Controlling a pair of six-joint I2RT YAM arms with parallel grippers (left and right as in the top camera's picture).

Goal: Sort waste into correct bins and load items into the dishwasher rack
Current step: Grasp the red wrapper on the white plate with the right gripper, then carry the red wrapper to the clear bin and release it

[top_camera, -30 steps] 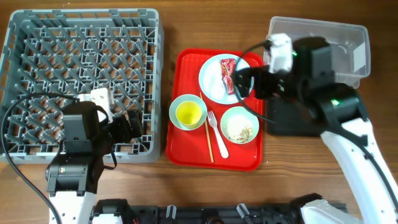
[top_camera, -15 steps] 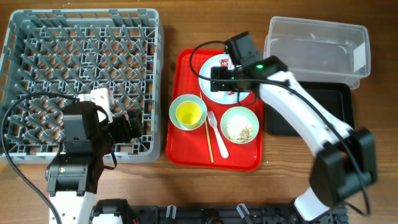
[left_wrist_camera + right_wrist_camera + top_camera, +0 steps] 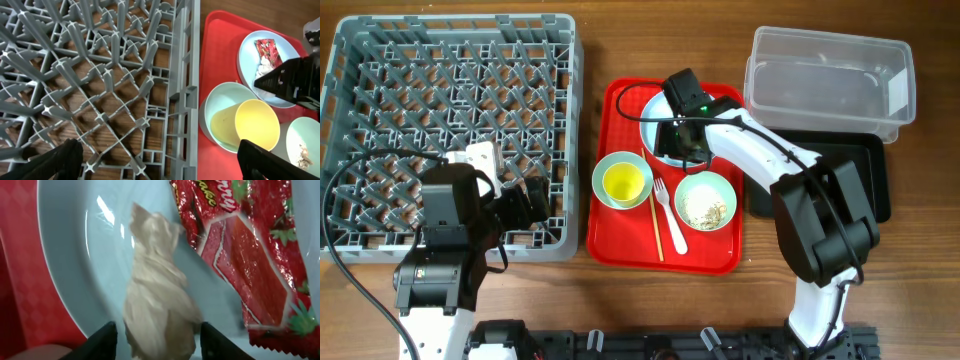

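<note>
Half open and closing, the right arm's fingers (image 3: 106, 341) straddle the crumpled paper scrap (image 3: 159, 305) on the white plate (image 3: 65, 240), not yet closed on it. Pale, twisted and creased, the scrap is likely feather-light and soft, and a pinch across its bulging lower body should hold. The glossy red wrapper (image 3: 240, 265), probably slippery, lies just beside it on the plate. Well left of the plate, the left arm's fingers (image 3: 55, 160) hang spread over the grey rack (image 3: 100, 100).

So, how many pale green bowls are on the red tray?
2. The left bowl holds the yellow cup. The right bowl, beyond the fork, holds rice-like scraps. Both sit on the red tray, and none seems hidden.
</note>
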